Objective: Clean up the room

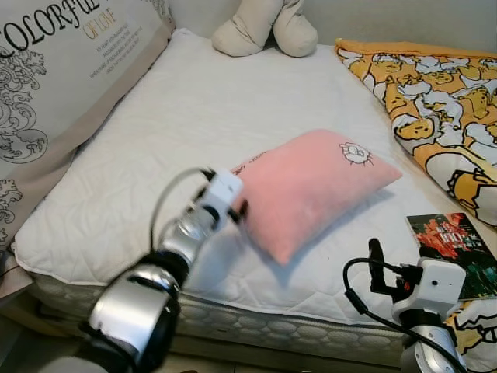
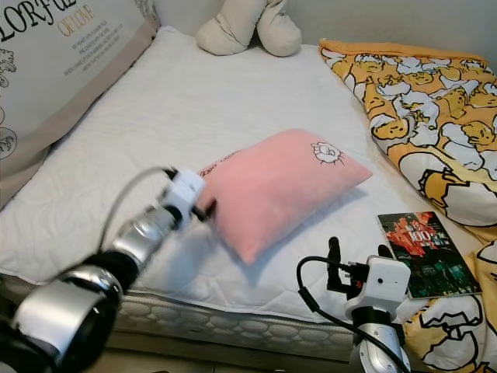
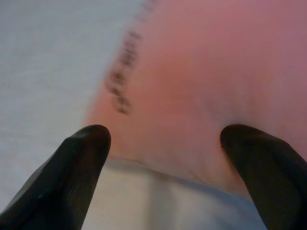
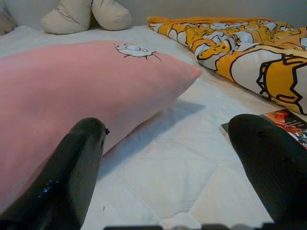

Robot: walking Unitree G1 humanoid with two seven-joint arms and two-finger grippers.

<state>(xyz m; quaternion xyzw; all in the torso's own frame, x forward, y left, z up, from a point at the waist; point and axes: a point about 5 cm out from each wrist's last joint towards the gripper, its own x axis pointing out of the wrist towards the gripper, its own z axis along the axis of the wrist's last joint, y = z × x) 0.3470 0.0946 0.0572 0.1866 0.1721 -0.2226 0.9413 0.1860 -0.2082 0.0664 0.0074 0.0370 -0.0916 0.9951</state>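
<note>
Left pincer, spread wide at the pink pillow edge with nothing gripped; soft fabric could be pushed away, not caught, on closing

White quilted mattress spreads beneath the left gripper. Beige plush sits well beyond it, and there's the lettered cushion, off to its left.

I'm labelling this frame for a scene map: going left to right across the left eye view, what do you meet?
Printed pillow → left pincer, open at the pink pillow's edge → pink pillow → right pincer, open, hovering at the bed's near edge → book.
</note>
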